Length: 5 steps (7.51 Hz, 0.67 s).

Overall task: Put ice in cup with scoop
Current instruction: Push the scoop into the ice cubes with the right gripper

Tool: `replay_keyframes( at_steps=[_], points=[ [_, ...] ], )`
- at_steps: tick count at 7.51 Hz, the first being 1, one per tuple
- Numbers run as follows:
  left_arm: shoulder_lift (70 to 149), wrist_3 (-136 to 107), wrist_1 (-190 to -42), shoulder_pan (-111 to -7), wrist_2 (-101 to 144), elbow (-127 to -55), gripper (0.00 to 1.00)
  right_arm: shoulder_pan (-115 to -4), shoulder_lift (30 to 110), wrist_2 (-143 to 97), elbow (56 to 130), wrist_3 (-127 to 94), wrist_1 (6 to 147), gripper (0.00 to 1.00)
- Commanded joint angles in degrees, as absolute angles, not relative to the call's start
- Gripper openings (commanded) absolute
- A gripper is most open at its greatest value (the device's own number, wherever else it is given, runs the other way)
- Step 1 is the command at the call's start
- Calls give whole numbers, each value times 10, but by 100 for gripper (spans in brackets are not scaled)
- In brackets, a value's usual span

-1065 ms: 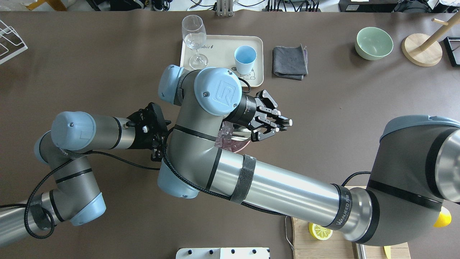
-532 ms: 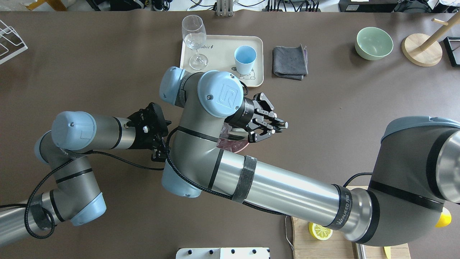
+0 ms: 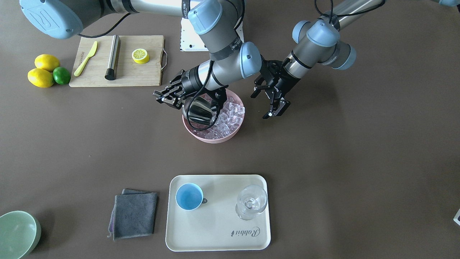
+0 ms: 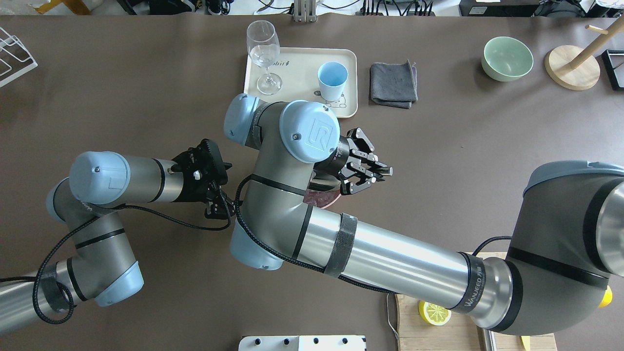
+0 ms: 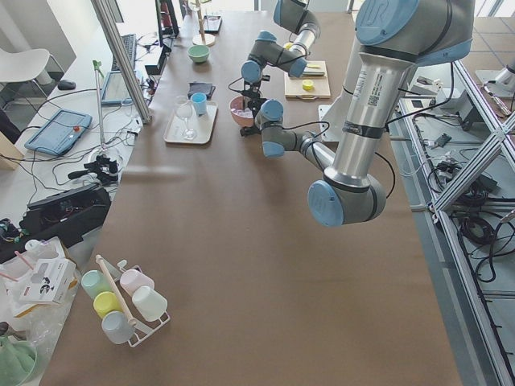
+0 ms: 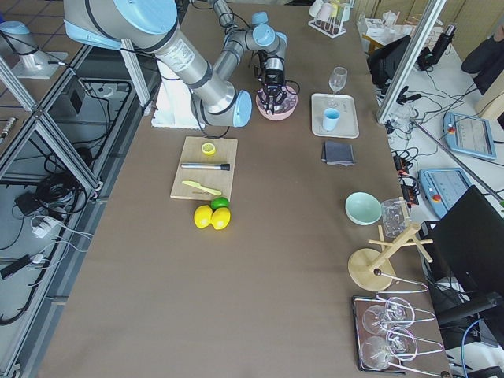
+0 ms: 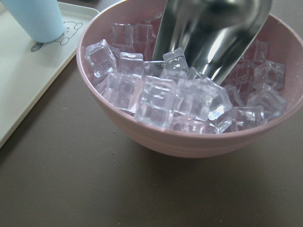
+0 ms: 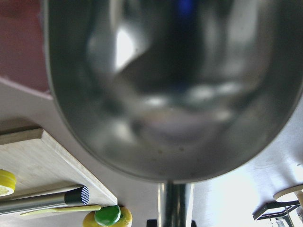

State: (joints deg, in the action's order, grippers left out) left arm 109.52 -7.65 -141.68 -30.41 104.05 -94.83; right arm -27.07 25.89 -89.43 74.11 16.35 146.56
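Note:
My right gripper (image 3: 169, 97) is shut on the handle of the steel scoop (image 3: 199, 111). The scoop's trough tilts down into the pink bowl (image 3: 233, 135) and its tip rests among the ice (image 3: 230, 115). The left wrist view shows the scoop (image 7: 213, 33) pressed into the ice (image 7: 175, 94). The scoop's trough (image 8: 175, 85) fills the right wrist view, and I see no cubes in it. My left gripper (image 3: 276, 109) is open and empty, just beside the bowl. The light-blue cup (image 3: 189, 196) stands on the cream tray (image 3: 215, 230), apart from both grippers.
A clear stemmed glass (image 3: 251, 205) shares the tray. A grey cloth (image 3: 134, 214) and a pale green bowl (image 3: 16, 233) lie beside it. A cutting board (image 3: 125, 72) holds a steel rod (image 3: 113, 55) and a lemon half.
My right wrist has shifted a little to the right and turned, dipping the scoop deeper into the bowl. The arm now hides more of the ice from above. The left arm has not moved.

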Motion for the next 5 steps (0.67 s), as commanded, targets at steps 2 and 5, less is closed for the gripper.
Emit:
replay_keyframes(
  at_steps=[2,5],
  points=[
    [1095,-76,-1416,-305,1038,-948,98,-271,279,-896,784,170,1450,0],
    [1084,-76,-1421,-304,1041,-952,98,-271,288,-906,773,161,1419,0]
  ],
)
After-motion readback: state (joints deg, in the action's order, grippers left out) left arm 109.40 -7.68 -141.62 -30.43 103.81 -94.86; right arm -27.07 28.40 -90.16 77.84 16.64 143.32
